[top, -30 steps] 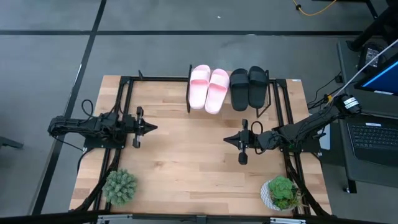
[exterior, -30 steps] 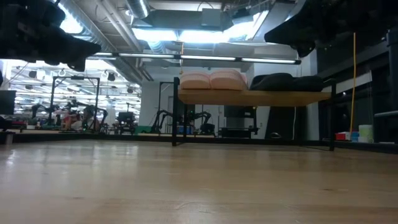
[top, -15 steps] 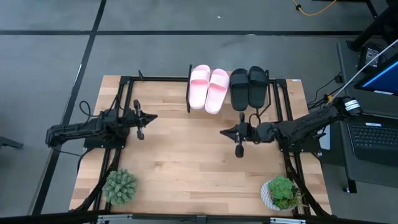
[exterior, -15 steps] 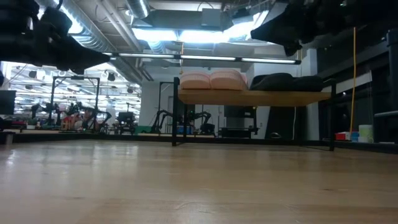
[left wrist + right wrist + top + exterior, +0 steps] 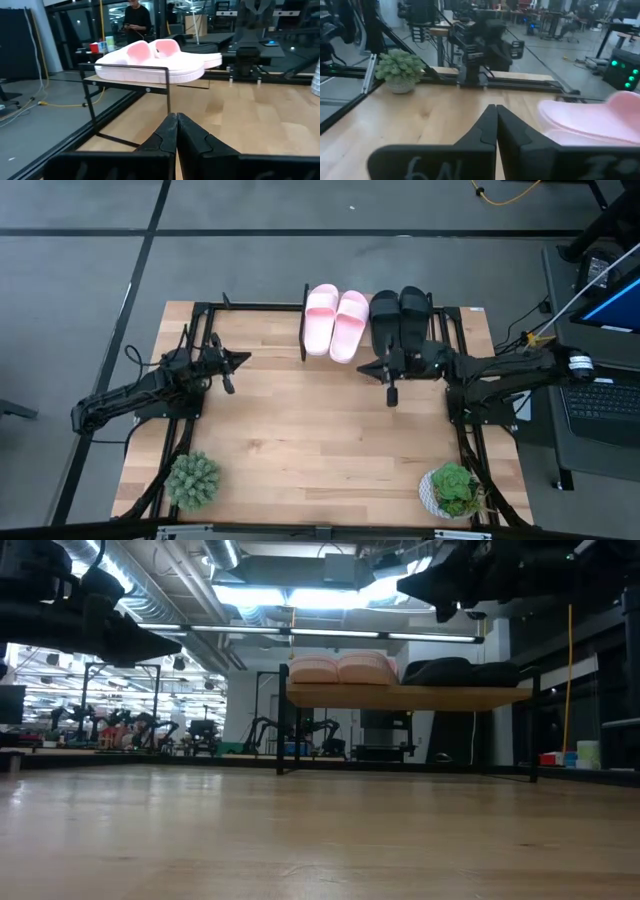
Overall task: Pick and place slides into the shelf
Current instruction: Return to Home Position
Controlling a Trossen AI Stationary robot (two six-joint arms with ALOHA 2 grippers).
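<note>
Two pale pink slides (image 5: 335, 322) and two black slides (image 5: 400, 320) lie side by side, soles down, on the shelf (image 5: 410, 697) at the table's far edge. In the low view the pink slides (image 5: 340, 668) and black slides (image 5: 465, 672) rest on its light-wood board. My left gripper (image 5: 243, 360) hovers left of the shelf, shut and empty, with the pink slides (image 5: 155, 62) ahead of its fingers (image 5: 176, 122). My right gripper (image 5: 362, 368) hovers just in front of the shelf below the black slides, shut and empty. A pink slide (image 5: 600, 122) shows beside it.
Two small potted plants stand at the near corners, one on the left (image 5: 192, 478) and one on the right (image 5: 452, 488). Black frame rails (image 5: 200, 330) run along the table's left and right sides. A laptop (image 5: 600, 400) sits beyond the right edge. The middle of the tabletop (image 5: 310, 430) is bare wood.
Both arms have swung toward the table's far edge. My left gripper has moved up toward the shelf's left side, its arm now slanting. My right gripper has moved from mid-table to just in front of the shelf. Both stayed shut; the slides have not moved.
</note>
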